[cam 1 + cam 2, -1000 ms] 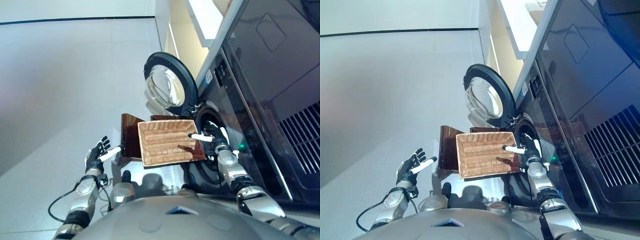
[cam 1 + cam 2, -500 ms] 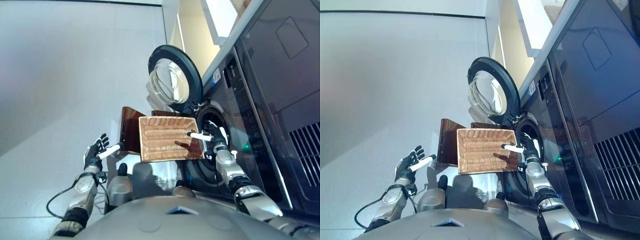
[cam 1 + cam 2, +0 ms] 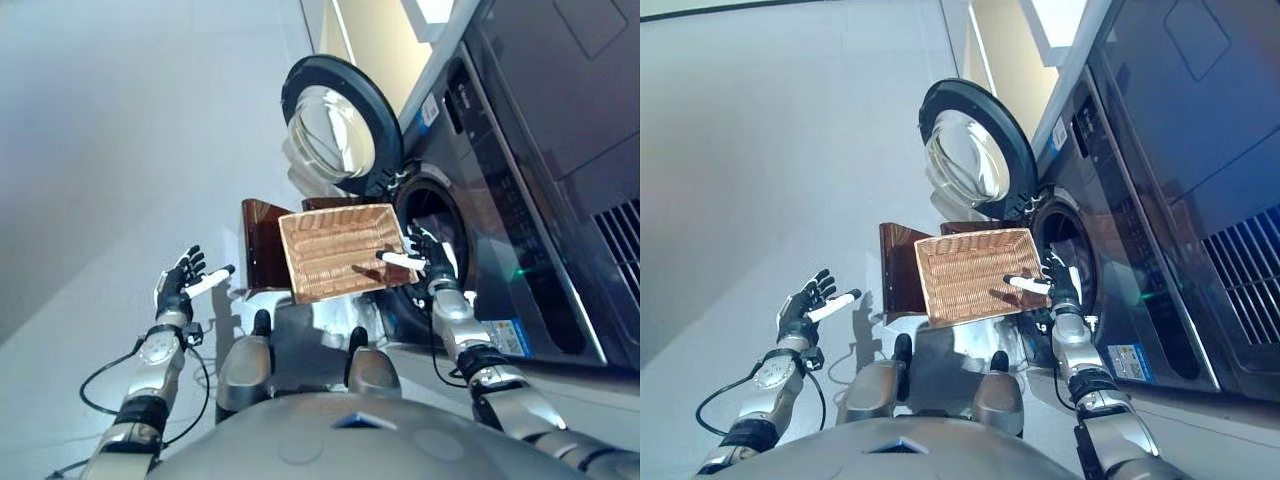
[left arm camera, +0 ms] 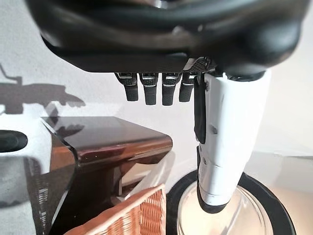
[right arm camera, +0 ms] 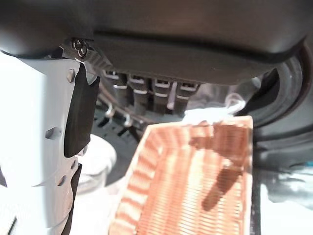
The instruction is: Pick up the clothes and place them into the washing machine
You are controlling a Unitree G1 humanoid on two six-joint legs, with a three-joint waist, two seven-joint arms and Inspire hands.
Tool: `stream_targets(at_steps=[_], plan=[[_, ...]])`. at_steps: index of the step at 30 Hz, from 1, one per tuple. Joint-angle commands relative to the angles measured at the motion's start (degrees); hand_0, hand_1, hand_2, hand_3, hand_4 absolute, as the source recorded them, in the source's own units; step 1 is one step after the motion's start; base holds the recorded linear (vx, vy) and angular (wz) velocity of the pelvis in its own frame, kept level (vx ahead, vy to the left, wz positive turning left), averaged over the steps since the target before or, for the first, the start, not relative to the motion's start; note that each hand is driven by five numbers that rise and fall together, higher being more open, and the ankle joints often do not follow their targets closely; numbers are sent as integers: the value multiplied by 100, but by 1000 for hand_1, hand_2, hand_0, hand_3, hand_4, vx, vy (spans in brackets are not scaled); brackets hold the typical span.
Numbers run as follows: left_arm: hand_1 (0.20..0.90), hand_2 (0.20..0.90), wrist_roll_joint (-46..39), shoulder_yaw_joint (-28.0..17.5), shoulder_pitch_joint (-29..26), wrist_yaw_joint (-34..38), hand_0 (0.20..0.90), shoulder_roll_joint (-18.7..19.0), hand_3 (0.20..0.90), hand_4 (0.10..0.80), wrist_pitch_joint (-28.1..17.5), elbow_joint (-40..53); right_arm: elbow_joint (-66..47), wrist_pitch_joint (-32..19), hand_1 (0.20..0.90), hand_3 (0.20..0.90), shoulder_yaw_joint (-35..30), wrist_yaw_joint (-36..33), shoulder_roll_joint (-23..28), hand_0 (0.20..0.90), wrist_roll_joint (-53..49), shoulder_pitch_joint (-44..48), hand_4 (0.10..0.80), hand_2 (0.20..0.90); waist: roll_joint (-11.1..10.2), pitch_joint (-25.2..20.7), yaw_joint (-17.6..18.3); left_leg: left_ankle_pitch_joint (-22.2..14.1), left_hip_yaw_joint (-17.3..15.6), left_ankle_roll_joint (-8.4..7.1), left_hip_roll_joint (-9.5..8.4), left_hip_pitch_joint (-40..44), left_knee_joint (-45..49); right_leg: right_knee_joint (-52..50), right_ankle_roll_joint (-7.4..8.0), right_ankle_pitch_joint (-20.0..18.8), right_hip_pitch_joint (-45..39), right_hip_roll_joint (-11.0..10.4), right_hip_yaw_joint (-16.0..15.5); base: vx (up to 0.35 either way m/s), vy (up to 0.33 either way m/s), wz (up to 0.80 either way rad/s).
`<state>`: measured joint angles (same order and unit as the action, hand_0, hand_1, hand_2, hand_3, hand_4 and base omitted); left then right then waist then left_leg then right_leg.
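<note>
Wicker basket is seen resting on a dark brown stand just in front of the washing machine, whose round door is swung open. No clothes can be made out in the basket. The right hand is held with fingers extended, gripping nothing, between the basket's edge and the drum opening. The left hand is raised well apart over the floor, fingers spread and likewise holding nothing.

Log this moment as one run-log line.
basket: empty, on stool | washer door: open | right hand: open, by drum opening | left hand: open, idle | clothes: some visible in drum
</note>
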<state>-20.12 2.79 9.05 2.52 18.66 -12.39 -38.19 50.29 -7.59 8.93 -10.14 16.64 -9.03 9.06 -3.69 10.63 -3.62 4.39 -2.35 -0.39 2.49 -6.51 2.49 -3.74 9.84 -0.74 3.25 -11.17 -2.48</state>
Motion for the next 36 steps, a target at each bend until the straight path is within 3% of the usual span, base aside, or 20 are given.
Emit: stream_targets(at_steps=[1,5,8,10,11,13,17,25,31,36], plan=[[900,900,73,-17,-113,38,900,51,900,800,-385,453,-443,-549,900,900,-131,-217,404,900,-56,307,800,900,48,-342,-27,-832,-25,56,-346,382,239,-16,-260,-101,124,328,-250,76,-126,0],[900,900,49,25,-155,36,900,9,900,800,-363,431,-463,-524,900,900,-219,-271,447,900,20,94,800,900,40,-401,93,-774,126,-37,-210,441,160,-60,-335,44,86,449,-275,56,-136,23],[900,900,0,66,-149,-1,900,-4,900,800,-338,577,-442,-523,900,900,-213,-319,492,900,113,84,800,900,-35,-241,60,-1004,227,-120,-230,16,1321,-184,-489,126,41,498,-263,-4,-144,18],[900,900,-169,178,-168,13,900,-59,900,800,-383,747,-427,-537,900,900,-215,-404,553,900,95,162,800,900,26,-58,-7,-795,539,-168,-236,-263,1097,-161,-486,161,42,520,-284,-105,3,19],[900,900,-204,251,-171,19,900,-91,900,800,-384,833,-387,-534,900,900,-242,-479,601,900,93,214,800,900,61,-20,-51,-473,734,-226,-196,-551,819,-121,-453,130,41,514,-277,-48,62,11],[900,900,-221,300,-210,21,900,-56,900,800,-362,883,-406,-559,900,900,-298,-547,623,900,38,271,800,900,62,-30,20,-345,687,-259,-94,-771,711,-147,-410,105,196,434,-272,7,76,18],[900,900,-348,311,-258,100,900,1,900,800,-469,1003,-278,-535,900,900,-217,-734,569,900,27,588,800,900,201,33,35,-187,460,-130,-104,-813,232,-239,-391,110,680,350,-143,-76,129,-10],[900,900,-513,289,-264,211,900,116,900,800,-546,1330,294,-333,900,900,-67,-1029,615,900,200,1259,800,900,224,330,-133,-290,143,24,-201,-1404,560,-479,-314,-73,1482,170,62,-66,65,-25],[900,900,-751,580,-216,19,900,271,900,800,-535,1555,1626,-411,900,900,-466,-953,682,900,-997,2083,800,900,352,451,-295,-421,160,80,-317,-1737,827,-557,-283,-99,1771,109,110,-23,31,0],[900,900,-791,900,-265,-25,900,380,900,800,-507,1699,2154,-13,900,900,210,-1286,924,900,176,2633,800,900,440,585,-362,-603,172,170,-393,-1894,1135,-894,-269,-31,1982,101,207,-10,45,-3]])
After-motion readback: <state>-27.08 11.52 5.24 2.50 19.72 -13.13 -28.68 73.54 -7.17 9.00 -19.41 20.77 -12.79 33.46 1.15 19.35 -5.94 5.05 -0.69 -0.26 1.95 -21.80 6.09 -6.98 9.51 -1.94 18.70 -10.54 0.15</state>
